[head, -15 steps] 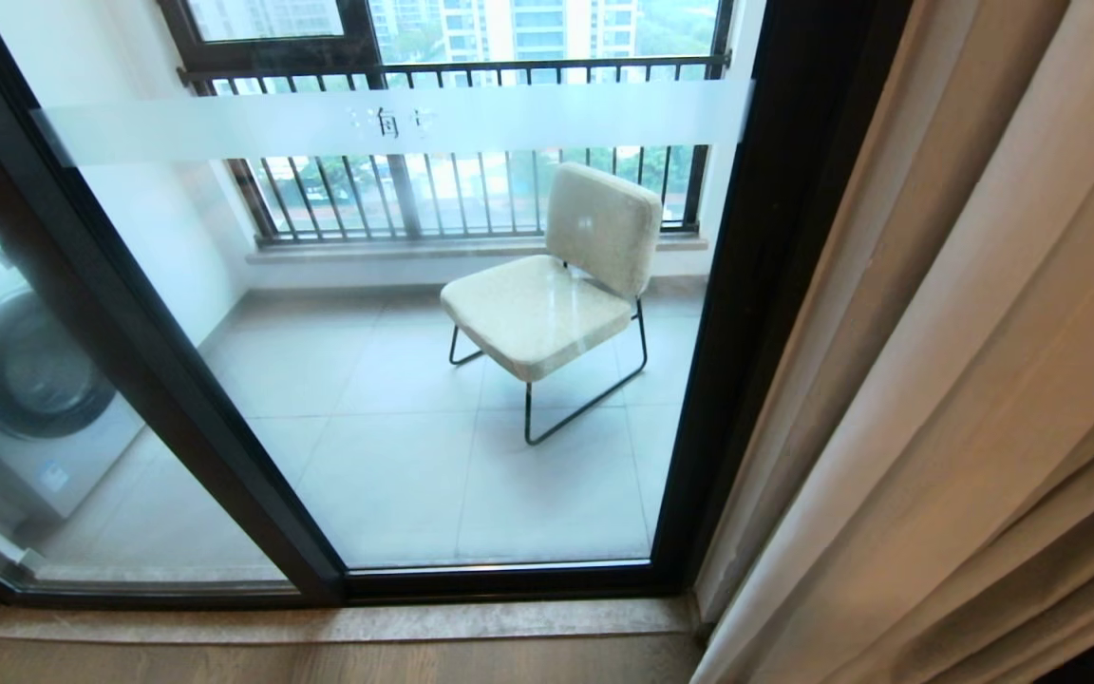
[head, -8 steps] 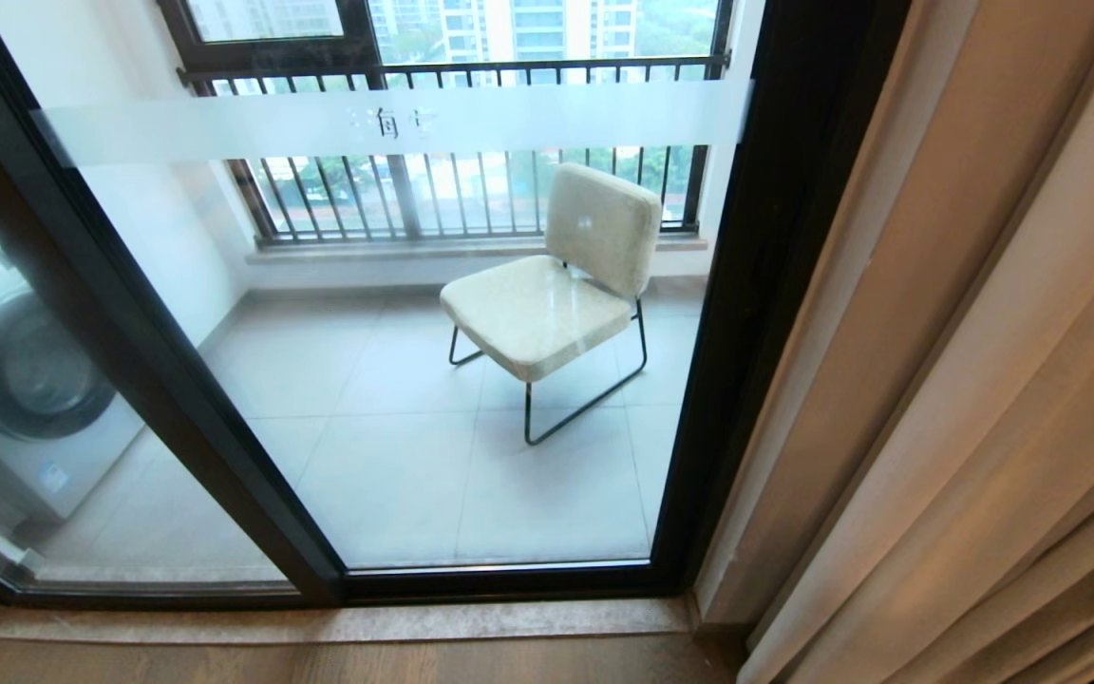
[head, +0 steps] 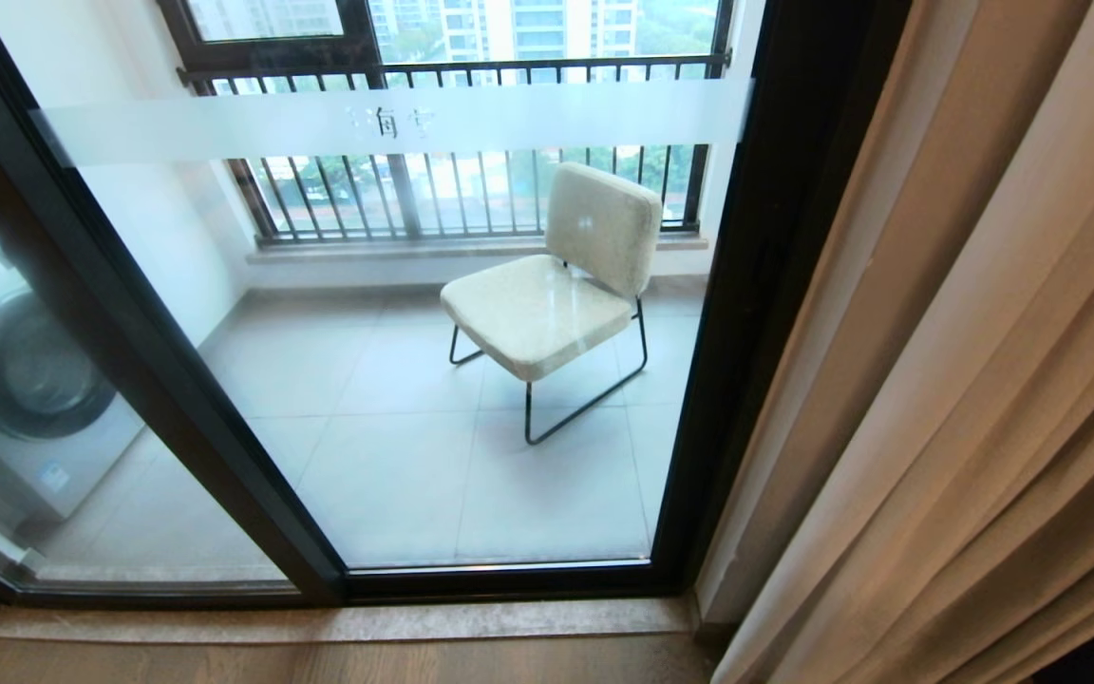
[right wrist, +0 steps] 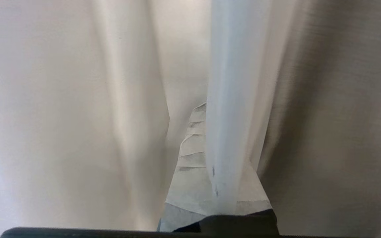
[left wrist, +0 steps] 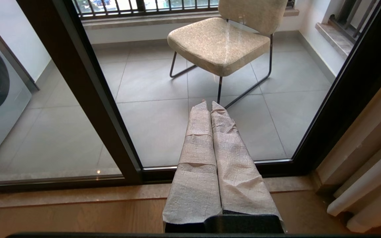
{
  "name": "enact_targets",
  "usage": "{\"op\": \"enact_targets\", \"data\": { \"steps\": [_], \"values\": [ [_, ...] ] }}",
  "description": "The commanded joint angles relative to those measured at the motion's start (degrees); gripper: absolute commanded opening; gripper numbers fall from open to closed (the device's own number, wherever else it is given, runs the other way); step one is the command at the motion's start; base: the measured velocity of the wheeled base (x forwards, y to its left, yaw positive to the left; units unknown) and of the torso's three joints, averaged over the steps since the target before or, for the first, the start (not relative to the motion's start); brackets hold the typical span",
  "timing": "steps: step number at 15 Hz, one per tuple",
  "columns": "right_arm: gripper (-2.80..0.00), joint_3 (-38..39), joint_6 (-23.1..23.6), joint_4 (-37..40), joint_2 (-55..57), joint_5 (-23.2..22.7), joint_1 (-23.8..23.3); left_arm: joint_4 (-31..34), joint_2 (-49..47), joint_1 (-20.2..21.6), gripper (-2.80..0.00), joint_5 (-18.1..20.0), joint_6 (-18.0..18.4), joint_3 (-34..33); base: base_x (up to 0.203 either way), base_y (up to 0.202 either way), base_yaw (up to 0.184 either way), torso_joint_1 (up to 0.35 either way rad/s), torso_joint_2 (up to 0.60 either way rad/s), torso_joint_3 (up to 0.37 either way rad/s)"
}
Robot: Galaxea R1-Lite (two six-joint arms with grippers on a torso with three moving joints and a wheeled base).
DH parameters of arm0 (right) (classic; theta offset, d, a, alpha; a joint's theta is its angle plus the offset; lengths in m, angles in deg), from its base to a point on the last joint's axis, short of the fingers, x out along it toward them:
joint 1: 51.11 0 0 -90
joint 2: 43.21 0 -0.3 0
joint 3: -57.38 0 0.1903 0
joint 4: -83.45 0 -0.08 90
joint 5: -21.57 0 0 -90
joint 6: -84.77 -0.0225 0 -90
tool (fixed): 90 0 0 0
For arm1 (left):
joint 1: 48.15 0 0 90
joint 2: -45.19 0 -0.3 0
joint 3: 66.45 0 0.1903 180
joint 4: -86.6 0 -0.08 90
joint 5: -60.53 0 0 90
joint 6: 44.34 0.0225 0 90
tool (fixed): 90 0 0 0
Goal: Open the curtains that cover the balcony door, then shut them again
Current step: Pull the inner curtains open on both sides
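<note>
The balcony door [head: 756,285], glass in dark frames with a frosted band, stands uncovered. The beige curtains [head: 965,380] hang bunched at the right edge of the head view, where neither arm shows. My right gripper [right wrist: 207,107] is buried among the folds. Its taped fingers [right wrist: 190,155] are shut, and a ridge of the sheer white layer [right wrist: 230,99] runs up from the seam between them, hiding one finger. My left gripper [left wrist: 209,103] is parked and shut on nothing, pointing at the door's lower glass [left wrist: 164,125]. The curtains' hem [left wrist: 369,172] hangs to its right.
Behind the glass are a cream chair [head: 556,294] on thin black legs, a washing machine [head: 25,380] at the left and a railed window [head: 452,190]. A stone sill [head: 338,622] and a strip of wooden floor [head: 319,665] lie in front of the door.
The curtains' folds have shifted: the lower front edge swung right, away from the door frame, then drifted partly back left. Door, chair and camera have stayed still.
</note>
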Motion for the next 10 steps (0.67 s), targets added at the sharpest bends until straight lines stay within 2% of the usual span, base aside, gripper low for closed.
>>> {"op": "enact_targets", "data": {
  "steps": [1,3,5,10],
  "values": [
    [-2.80,3.3,0.0,0.0,-6.2,-0.1,7.4,0.0,0.0,0.0,-2.80,0.0,0.0,0.0,0.000,0.000,0.000,0.000,0.00,0.000],
    [-2.80,4.2,0.0,0.2,-7.3,0.0,13.1,0.0,0.0,0.0,-2.80,0.0,0.0,0.0,0.000,0.000,0.000,0.000,0.00,0.000],
    [-2.80,4.3,0.1,-0.3,-6.8,0.1,16.3,0.0,0.0,0.0,-2.80,0.0,0.0,0.0,0.000,0.000,0.000,0.000,0.00,0.000],
    [-2.80,2.8,0.2,-2.8,-2.9,0.2,17.8,0.0,0.0,0.0,-2.80,0.0,0.0,0.0,0.000,0.000,0.000,0.000,0.00,0.000]
  ]
}}
